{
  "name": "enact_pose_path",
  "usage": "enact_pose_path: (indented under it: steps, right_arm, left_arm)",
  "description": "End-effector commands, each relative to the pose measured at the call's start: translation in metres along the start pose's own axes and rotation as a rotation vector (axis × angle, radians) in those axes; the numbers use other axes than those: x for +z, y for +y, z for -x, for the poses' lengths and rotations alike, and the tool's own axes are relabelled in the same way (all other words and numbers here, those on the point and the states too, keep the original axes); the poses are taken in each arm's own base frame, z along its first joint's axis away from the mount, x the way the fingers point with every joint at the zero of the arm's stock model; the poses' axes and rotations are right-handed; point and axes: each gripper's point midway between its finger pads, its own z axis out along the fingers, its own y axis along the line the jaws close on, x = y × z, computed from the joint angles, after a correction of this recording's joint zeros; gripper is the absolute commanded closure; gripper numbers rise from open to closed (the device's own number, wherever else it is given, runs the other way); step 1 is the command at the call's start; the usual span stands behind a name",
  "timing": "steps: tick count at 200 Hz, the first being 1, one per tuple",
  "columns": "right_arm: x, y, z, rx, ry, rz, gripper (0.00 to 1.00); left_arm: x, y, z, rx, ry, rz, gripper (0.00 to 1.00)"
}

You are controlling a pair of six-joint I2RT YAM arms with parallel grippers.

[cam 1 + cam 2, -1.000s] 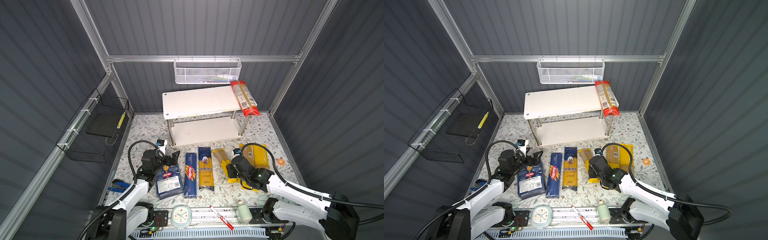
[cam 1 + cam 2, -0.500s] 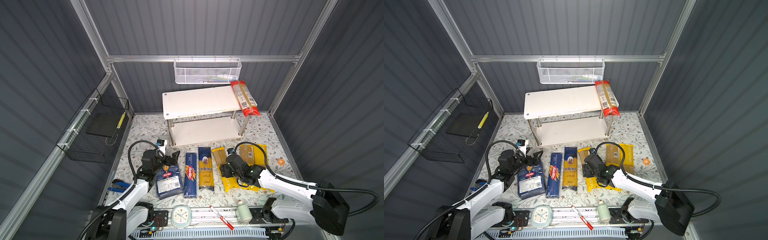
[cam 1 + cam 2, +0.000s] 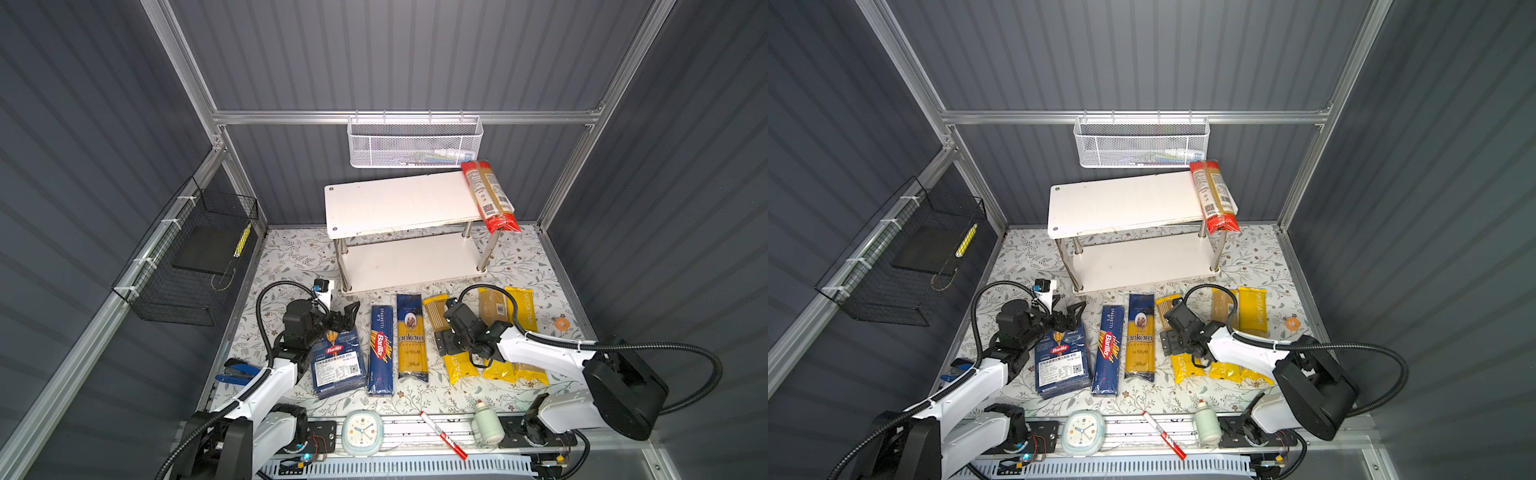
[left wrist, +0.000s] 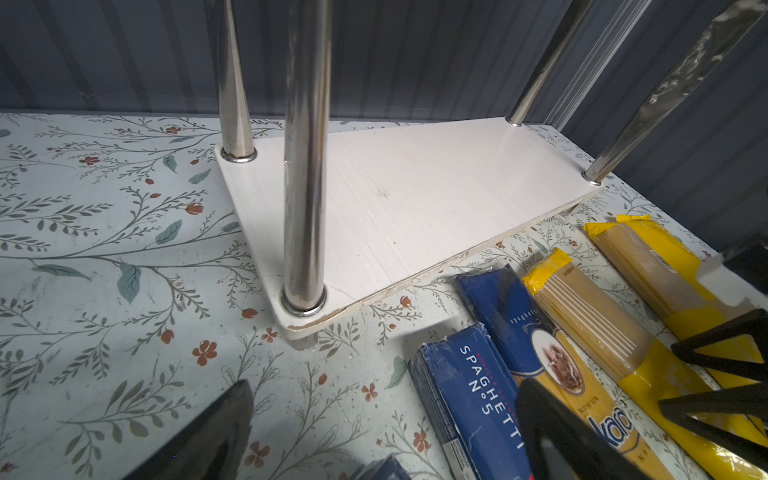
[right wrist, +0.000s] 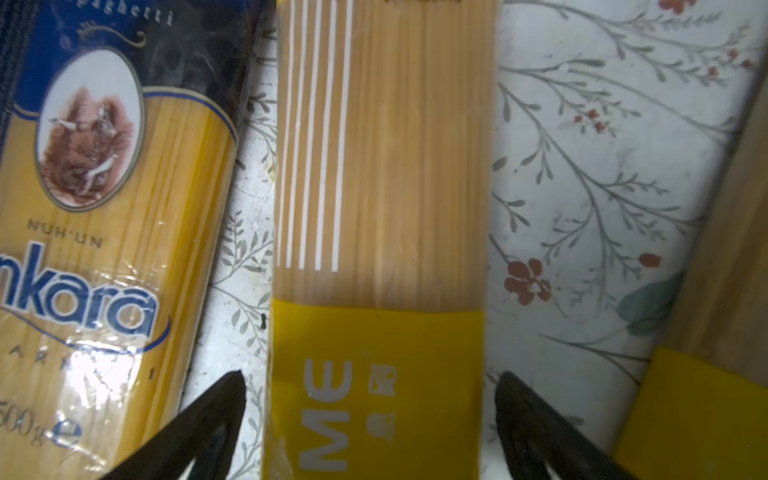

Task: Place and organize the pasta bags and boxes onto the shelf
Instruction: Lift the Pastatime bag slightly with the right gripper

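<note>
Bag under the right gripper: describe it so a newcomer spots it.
Find the white shelf; on the floral table in front of it lies the navy-and-yellow ankara bag. Just right of that lies a yellow Pastatime bag, straddled by the open right gripper. Alone among the yellow bags, it shows thin white stripes.

Right arm (image 3: 536,353) lies straight across the three yellow bags (image 3: 525,309) at 5 o'clock from the shelf (image 3: 399,199), so their middles are hidden. Stuff in the mesh basket (image 3: 415,143) at the shelf's 12 o'clock? Too small to tell. Wrist views: ankara bag (image 5: 104,249) runs off the frame with soft print, right gripper (image 5: 370,374) fingers (image 5: 216,399) are chopped by the edge, shelf legs (image 4: 305,166) too.
</note>
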Motion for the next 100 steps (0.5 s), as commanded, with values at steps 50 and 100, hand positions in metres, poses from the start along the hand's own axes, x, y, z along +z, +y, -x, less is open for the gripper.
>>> enact_pose_path:
  steps: [50, 100]
  right_arm:
    - [0.015, -0.005, 0.009, 0.01, 0.004, -0.017, 0.03]
    - [0.028, -0.01, 0.001, 0.033, 0.047, -0.039, 0.03]
  left_arm:
    - [0.0, 0.001, 0.003, 0.0, -0.007, 0.006, 0.01]
    - [0.001, 0.001, 0.003, 0.0, -0.003, 0.005, 0.01]
